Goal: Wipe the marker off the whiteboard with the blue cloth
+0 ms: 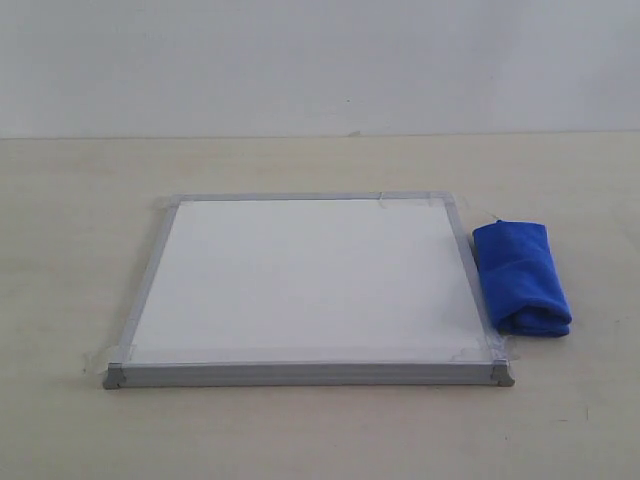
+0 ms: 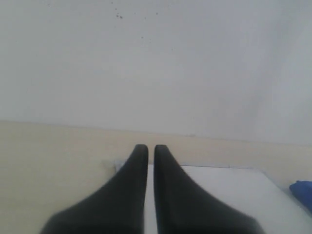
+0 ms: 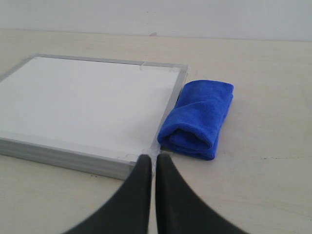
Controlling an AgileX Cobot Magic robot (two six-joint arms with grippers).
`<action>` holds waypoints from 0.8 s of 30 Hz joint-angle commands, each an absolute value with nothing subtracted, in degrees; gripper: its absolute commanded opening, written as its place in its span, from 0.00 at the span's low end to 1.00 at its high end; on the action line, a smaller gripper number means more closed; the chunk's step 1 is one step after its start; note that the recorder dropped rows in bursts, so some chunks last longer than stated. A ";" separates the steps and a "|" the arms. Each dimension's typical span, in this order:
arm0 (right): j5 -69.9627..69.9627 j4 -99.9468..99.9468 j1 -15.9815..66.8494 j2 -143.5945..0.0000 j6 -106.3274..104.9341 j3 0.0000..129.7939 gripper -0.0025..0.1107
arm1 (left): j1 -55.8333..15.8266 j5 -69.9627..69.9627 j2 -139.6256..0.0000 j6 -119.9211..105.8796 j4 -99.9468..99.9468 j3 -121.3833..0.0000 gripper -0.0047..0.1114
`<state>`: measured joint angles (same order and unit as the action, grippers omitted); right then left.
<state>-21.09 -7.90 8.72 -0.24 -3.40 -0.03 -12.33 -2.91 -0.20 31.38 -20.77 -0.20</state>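
The whiteboard (image 1: 300, 280) lies flat mid-table, white with a silver-grey frame and taped corners. No marker line shows on its face in any view. The blue cloth (image 1: 522, 278), a rolled bundle, rests on the table against the board's right edge. Neither gripper appears in the exterior view. In the right wrist view my right gripper (image 3: 153, 157) is shut and empty, hovering short of the board's near right corner, with the whiteboard (image 3: 83, 102) and blue cloth (image 3: 200, 119) ahead. My left gripper (image 2: 151, 148) is shut and empty, short of the whiteboard (image 2: 229, 195); a bit of the blue cloth (image 2: 303, 191) shows at the edge.
The pale wooden table (image 1: 80, 200) runs back to a plain white wall (image 1: 320, 60). Bare tabletop surrounds the board on the left, in front and behind.
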 commanded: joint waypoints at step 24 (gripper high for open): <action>-20.79 -7.78 8.55 0.00 -3.54 0.00 0.02 | -4.49 0.00 0.00 42.07 -20.40 0.00 0.08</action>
<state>-21.09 -7.90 8.72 -0.24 -3.40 -0.03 -4.64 -0.94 -0.20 41.35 -20.65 -0.20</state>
